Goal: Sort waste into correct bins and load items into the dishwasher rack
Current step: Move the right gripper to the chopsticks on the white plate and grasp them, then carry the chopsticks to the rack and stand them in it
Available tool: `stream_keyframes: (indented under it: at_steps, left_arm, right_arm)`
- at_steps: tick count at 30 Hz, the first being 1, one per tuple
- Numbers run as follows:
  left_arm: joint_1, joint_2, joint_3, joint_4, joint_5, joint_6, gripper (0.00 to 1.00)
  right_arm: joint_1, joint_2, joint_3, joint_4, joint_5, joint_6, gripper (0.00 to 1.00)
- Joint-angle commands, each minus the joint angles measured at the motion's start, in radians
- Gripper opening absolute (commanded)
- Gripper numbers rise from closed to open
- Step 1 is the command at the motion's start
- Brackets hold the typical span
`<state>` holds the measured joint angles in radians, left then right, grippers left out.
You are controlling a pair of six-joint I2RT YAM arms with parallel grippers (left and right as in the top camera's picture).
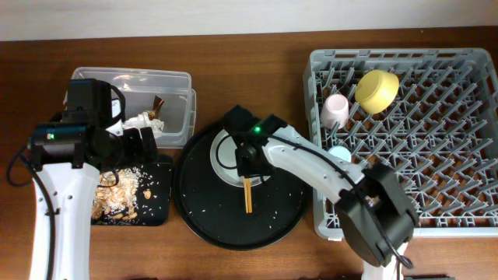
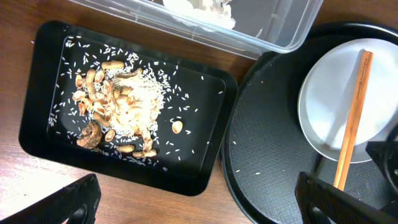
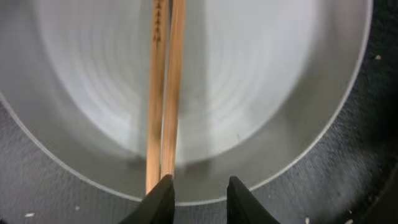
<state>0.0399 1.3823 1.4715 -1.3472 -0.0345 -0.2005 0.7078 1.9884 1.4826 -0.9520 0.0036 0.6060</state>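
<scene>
bowl [image 1: 377, 89] yellow | cup [image 1: 335, 110] pink | rack [image 1: 405, 54] grey lattice | tray [image 2: 37, 81] black, white-speckled | chopsticks [image 3: 165, 93] tan

Your right gripper [image 3: 199, 198] sits low over the plate [image 3: 261, 93], jaws apart with nothing between them. The chopsticks [image 3: 165, 93] lie side by side on it, passing under one fingertip. Black tray [image 3: 367, 155] underneath.
</scene>
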Motion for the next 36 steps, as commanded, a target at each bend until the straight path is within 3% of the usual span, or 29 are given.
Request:
stream_keyframes:
  at_steps: [1,5,21,29,36]
  left_arm:
    - [0.002,0.0,0.003,0.0,-0.007,0.008,0.99]
    - [0.002,0.0,0.003,0.0,-0.007,0.008,0.99]
    - [0.002,0.0,0.003,0.0,-0.007,0.008,0.99]
    - [0.002,0.0,0.003,0.0,-0.007,0.008,0.99]
    - [0.002,0.0,0.003,0.0,-0.007,0.008,0.99]
  right_arm:
    - [0.005,0.015,-0.004,0.021,0.02,0.017,0.27]
    - [0.005,0.016,-0.01,0.035,0.021,0.032,0.23]
    - [0.006,0.016,-0.092,0.149,0.027,0.084,0.22]
    - [0.003,0.015,-0.004,0.115,0.0,0.084,0.23]
    - [0.007,0.016,-0.016,0.168,-0.014,0.197,0.23]
